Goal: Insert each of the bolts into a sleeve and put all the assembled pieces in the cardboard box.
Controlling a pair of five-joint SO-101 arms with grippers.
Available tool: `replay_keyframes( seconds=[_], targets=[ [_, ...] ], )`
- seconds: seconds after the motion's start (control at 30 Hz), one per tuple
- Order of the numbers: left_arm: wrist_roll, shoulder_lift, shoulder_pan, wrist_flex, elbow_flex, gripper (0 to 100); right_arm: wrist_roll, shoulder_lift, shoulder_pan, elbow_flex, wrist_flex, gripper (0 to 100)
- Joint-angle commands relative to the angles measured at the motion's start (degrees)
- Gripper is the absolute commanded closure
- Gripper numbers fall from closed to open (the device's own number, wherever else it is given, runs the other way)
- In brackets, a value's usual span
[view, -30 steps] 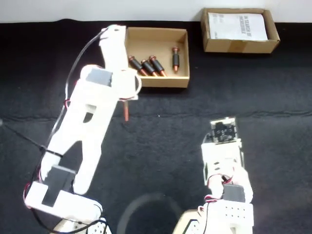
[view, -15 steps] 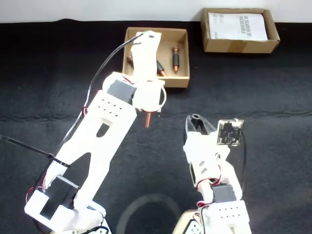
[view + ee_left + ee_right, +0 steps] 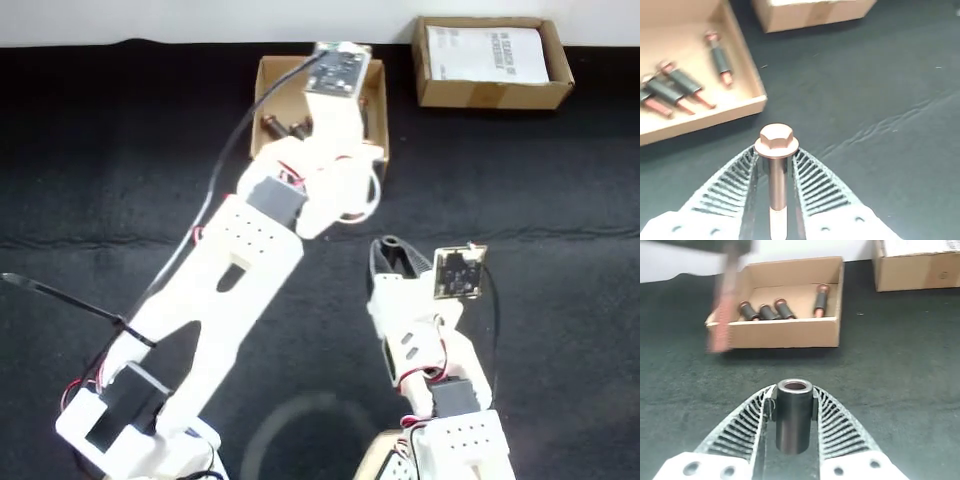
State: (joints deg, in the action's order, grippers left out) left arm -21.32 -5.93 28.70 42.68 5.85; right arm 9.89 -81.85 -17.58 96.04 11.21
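My left gripper (image 3: 775, 152) is shut on a copper bolt (image 3: 776, 175), hex head pointing away from the wrist, just off the front right corner of the open cardboard box (image 3: 756, 100). That bolt (image 3: 722, 305) hangs blurred in front of the box (image 3: 785, 332) in the right wrist view. My right gripper (image 3: 794, 390) is shut on a dark sleeve (image 3: 794, 415), its open bore facing up. Several assembled pieces (image 3: 765, 311) lie in the box. In the high view the left arm (image 3: 250, 240) covers part of the box (image 3: 268, 110); the right gripper (image 3: 393, 250) sits nearer the front.
A second cardboard box (image 3: 490, 92) with a printed sheet in it stands at the back right, also seen as a box (image 3: 915, 270) beyond the first. Black cloth (image 3: 560, 260) covers the table; a cable (image 3: 40, 290) runs from the left arm's base.
The left arm has swung to the right with the bolt, from the box's left front to its right front. The right gripper has come forward into sight and shifted slightly left.
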Motion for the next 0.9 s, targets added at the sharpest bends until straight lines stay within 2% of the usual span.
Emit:
replay_keyframes(
  seconds=[0.0, 0.23, 0.87],
  targets=[
    [0.26, -2.68, 2.77, -4.4, -0.4, 99, -0.7, -1.1, -2.68, 6.64, -4.88, 99.1],
    [0.26, -2.68, 4.62, -7.03, -0.4, 99, -0.88, -1.1, -3.21, 6.46, -7.69, 99.1],
    [0.09, -3.38, 1.27, -6.77, 5.49, 99, -0.97, -1.1, -2.77, 6.46, -7.69, 99.1]
  ],
)
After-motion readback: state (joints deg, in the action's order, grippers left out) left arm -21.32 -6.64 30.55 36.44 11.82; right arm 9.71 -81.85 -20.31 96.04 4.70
